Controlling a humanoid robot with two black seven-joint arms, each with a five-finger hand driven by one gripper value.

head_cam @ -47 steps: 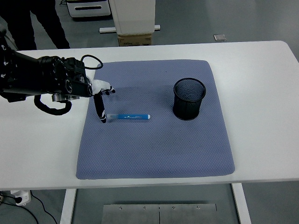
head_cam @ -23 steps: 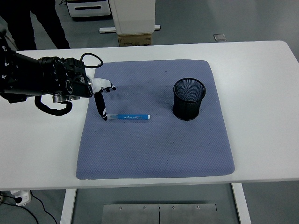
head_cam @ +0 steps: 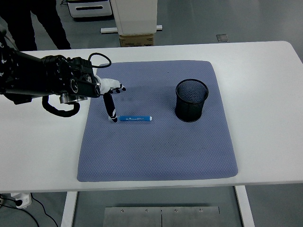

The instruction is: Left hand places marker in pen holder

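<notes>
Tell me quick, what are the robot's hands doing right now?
Left hand: open, holding nothing, one finger reaching down to the end of the blue marker on the mat.
Right hand: not in view.

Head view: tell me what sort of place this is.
Probably a robotics lab or test workspace. A white table carries a staged setup: a blue-grey mat with only a marker and a mesh pen holder. The grey floor behind has equipment, a cardboard box and a person's legs.
</notes>
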